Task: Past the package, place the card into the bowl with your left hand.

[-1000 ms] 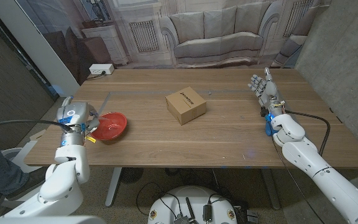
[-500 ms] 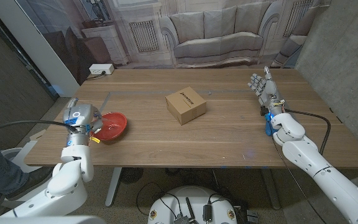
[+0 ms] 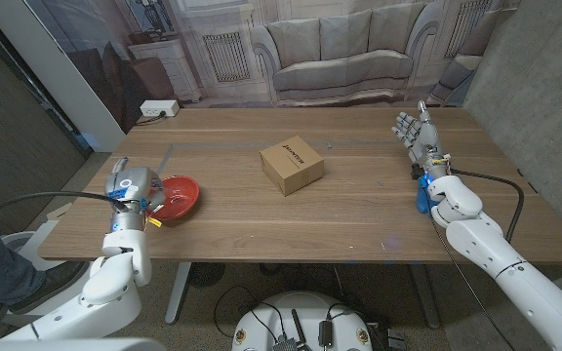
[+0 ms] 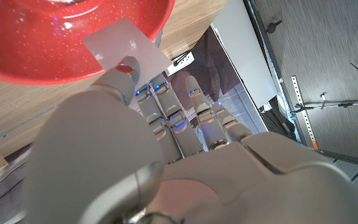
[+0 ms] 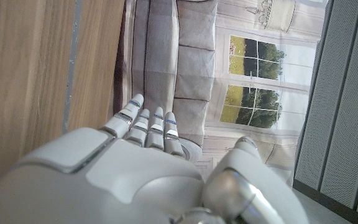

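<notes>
Overhead, I am holding my left hand (image 3: 137, 187) at the near rim of the red bowl (image 3: 176, 196), with the package (image 3: 292, 165) mid-table and my right hand (image 3: 417, 136) idling unclenched and empty. Along the left wrist, I am pinching the card (image 4: 124, 50) by one corner between thumb and fingers (image 4: 160, 104), its free end over the bowl (image 4: 55, 43); it is looking thin, light, stiff and slick, so an edge pinch seems right.

The bowl (image 3: 174, 196) sits near the table's (image 3: 359, 214) left edge, with the left hand (image 3: 133, 187) just beside it on the edge side (holding the card (image 4: 127, 48) over the bowl's rim). The package (image 3: 292, 165) lies mid-table, well apart to the right. The right hand (image 3: 418, 136) stands near the right edge.
</notes>
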You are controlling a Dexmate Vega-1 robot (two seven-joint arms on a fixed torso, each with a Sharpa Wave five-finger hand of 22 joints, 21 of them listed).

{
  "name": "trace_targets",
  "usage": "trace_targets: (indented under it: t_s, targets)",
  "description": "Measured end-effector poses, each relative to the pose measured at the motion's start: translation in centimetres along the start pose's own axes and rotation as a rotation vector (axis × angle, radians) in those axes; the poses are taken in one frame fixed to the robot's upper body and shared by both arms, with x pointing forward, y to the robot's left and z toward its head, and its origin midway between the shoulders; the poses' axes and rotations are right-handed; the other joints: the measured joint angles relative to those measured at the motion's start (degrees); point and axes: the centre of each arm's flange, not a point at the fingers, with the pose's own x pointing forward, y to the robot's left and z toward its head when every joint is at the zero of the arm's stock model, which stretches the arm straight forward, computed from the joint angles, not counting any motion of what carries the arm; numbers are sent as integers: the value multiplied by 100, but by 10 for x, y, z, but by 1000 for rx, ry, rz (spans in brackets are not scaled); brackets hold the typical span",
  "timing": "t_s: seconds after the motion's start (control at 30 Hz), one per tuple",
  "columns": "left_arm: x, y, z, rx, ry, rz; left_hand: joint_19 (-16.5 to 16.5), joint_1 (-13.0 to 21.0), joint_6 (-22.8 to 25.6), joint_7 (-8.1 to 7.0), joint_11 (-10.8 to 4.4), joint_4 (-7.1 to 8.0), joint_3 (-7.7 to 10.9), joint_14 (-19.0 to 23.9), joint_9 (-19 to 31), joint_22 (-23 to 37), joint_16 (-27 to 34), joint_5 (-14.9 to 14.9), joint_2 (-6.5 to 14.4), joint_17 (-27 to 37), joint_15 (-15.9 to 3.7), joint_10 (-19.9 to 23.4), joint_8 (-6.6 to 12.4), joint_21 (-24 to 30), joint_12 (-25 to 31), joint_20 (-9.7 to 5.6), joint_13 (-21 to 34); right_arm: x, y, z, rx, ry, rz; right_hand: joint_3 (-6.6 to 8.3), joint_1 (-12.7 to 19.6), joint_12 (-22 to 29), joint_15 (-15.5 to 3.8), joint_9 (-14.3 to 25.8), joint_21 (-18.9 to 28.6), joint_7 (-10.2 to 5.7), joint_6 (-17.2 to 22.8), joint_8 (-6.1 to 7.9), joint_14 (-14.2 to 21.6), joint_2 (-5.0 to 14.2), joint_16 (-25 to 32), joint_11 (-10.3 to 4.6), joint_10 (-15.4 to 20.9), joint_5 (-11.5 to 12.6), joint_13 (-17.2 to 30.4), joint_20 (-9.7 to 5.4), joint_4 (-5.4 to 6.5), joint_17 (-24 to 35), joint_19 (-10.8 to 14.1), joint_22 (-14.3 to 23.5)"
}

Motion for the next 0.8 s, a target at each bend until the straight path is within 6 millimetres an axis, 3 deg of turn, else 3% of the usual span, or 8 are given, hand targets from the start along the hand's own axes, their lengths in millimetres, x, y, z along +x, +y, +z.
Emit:
trace_targets:
  t_s: [0.63,0.8]
  targets:
    - [5,-20,5,-16,-13,-24,0,0,10,10,0,-1,-1,0,42,0,0,-20,0,0,0,0,46,0,0,0,0,1,0,7,-13,-4,-19,1,0,0,0,0,0,0,0,0,0,0,0,0,0,0,0,0,1,0,0,0]
    - [5,-23,5,-23,-14,-24,0,0,-128,-62,-12,-24,23,0,88,0,0,-20,0,0,0,-41,67,0,0,0,0,3,1,8,-16,-3,-20,1,0,0,0,0,0,0,0,0,0,0,0,0,0,0,0,0,1,0,0,0]
